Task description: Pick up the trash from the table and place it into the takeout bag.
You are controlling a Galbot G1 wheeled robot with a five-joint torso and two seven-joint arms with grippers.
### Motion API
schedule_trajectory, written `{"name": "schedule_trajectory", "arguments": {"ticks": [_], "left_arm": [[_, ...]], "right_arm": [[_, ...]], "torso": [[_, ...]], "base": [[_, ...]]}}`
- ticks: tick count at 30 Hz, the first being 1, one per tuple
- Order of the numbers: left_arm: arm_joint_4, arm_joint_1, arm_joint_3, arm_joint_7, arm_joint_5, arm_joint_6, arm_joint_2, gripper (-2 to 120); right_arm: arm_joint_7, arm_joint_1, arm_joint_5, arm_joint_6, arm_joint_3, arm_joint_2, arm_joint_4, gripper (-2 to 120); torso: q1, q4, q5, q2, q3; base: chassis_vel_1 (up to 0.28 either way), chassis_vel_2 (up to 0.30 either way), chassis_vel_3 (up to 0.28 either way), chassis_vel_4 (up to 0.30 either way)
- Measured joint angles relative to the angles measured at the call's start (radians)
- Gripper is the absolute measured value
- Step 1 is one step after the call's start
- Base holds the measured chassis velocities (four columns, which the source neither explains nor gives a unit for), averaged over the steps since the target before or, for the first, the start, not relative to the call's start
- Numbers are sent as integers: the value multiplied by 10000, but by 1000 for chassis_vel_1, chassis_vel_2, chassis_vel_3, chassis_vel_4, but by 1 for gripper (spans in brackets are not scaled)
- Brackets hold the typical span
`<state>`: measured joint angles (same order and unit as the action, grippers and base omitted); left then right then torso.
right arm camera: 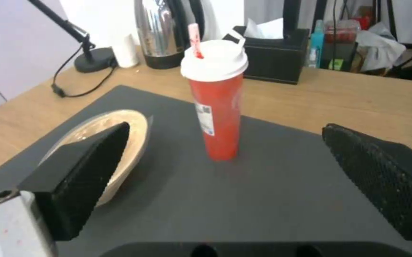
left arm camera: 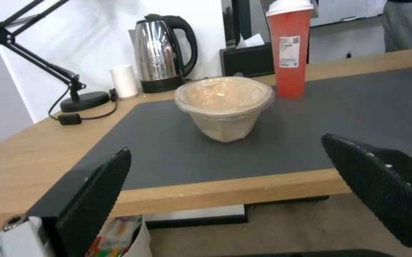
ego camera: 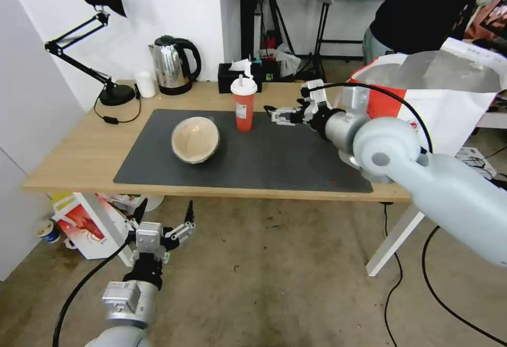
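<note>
**Red cup lined up, tan bowl waiting, bag at the right end**

The left pincer (ego camera: 165, 215) hangs below the tabletop's (ego camera: 79, 146) front edge near its left corner, over the floor, fingers spread and holding nothing; it looks idle.

On the dark grey mat (ego camera: 274, 162), toward its left half, the tan bowl (ego camera: 195, 139) stands upright. From the left wrist its mouth seems covered with a clear film, though I cannot be sure of that. Just to its right, near the mat's back edge, the red cup (ego camera: 243, 105) stands upright with its white lid and straw on. Behind them, along the tabletop's back edge, sit a desk lamp (ego camera: 105, 40), a small white cup (ego camera: 144, 84), a kettle (ego camera: 171, 65) and a black tissue box (ego camera: 236, 75).

The right pincer (ego camera: 274, 113) reaches in low over the mat from the right, fingers spread wide and empty, pointed at the red cup and close beside it without touching. In the right wrist view the cup stands centred in the gap between the two black fingertips (right arm camera: 82, 171), somewhat ahead of them.

At the tabletop's right end the takeout bag (ego camera: 449, 99) stands open, silvery lining showing, partly hidden by the right arm.

By my reading the task is partway along: cup and tan bowl are both on the tabletop, not yet bagged. What the bag already holds cannot be seen.
</note>
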<state>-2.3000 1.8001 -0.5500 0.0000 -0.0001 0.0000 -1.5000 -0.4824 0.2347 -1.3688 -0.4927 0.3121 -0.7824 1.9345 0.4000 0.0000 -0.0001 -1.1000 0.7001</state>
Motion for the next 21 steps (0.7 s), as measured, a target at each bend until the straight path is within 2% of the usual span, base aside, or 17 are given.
{"name": "schedule_trajectory", "arguments": {"ticks": [11,21], "left_arm": [[0,-1,0,0,0,0,0,100],[0,-1,0,0,0,0,0,100]], "right_arm": [[288,-827,240,-206,622,-1332,-1878,100],[596,-1290,596,-258,1010,-2176,-3188,100]], "torso": [[0,-1,0,0,0],[1,0,0,0,-1]], "base": [[0,0,0,0],[0,0,0,0]]}}
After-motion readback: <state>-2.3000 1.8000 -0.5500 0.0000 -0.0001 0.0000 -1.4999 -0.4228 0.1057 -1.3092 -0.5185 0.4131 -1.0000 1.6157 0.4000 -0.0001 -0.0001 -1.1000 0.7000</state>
